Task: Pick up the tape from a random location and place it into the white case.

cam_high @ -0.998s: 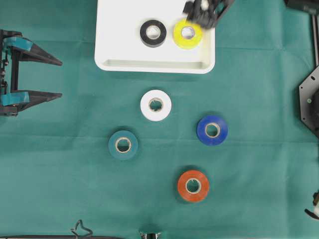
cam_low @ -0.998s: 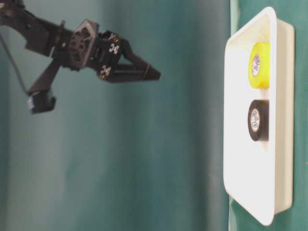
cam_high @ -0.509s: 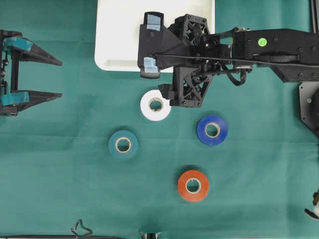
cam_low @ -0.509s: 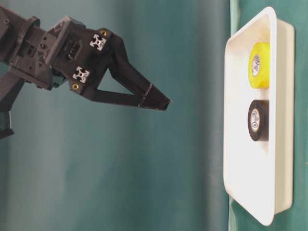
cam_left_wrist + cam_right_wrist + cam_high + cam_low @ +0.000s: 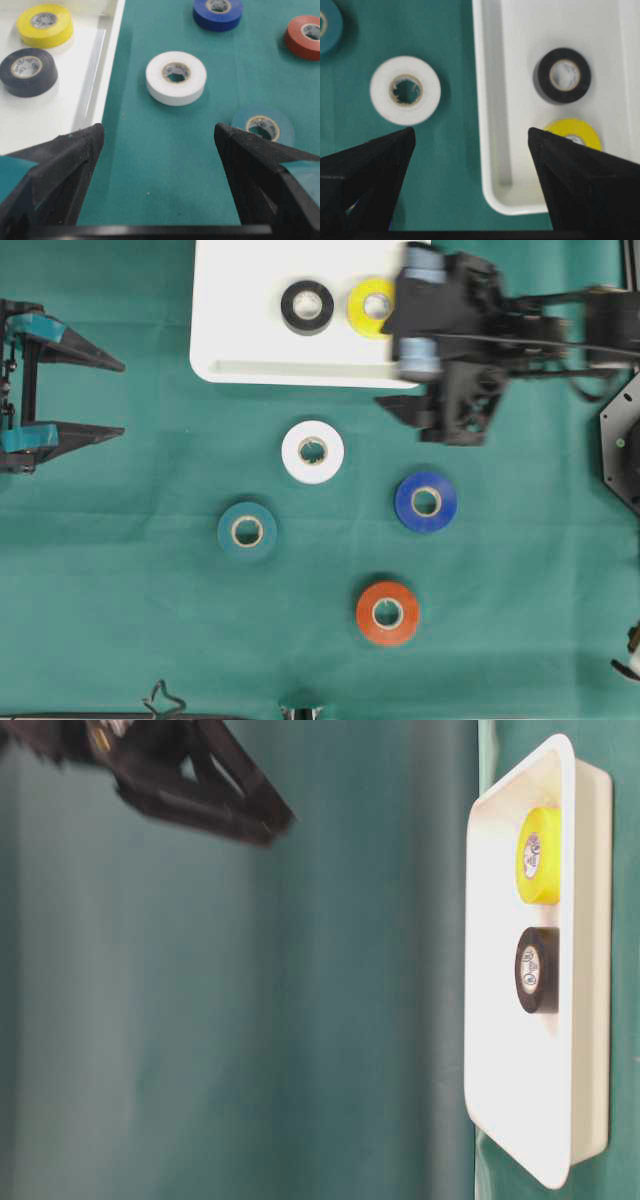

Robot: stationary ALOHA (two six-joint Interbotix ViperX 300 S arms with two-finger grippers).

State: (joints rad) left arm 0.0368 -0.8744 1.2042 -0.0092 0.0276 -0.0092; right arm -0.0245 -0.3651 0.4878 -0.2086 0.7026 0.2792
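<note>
Yellow tape (image 5: 372, 306) partly behind blurred right arm (image 5: 480, 340)

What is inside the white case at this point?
The white case holds a black tape roll and a yellow tape roll, lying flat. The right gripper hides its right corner overhead.

A smooth green cloth (image 5: 120, 620) covers the whole table under even light.

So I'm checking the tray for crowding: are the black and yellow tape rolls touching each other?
Apart. In the overhead view a strip of white case floor shows between the black roll and the yellow roll; the left wrist view shows the same gap.
</note>
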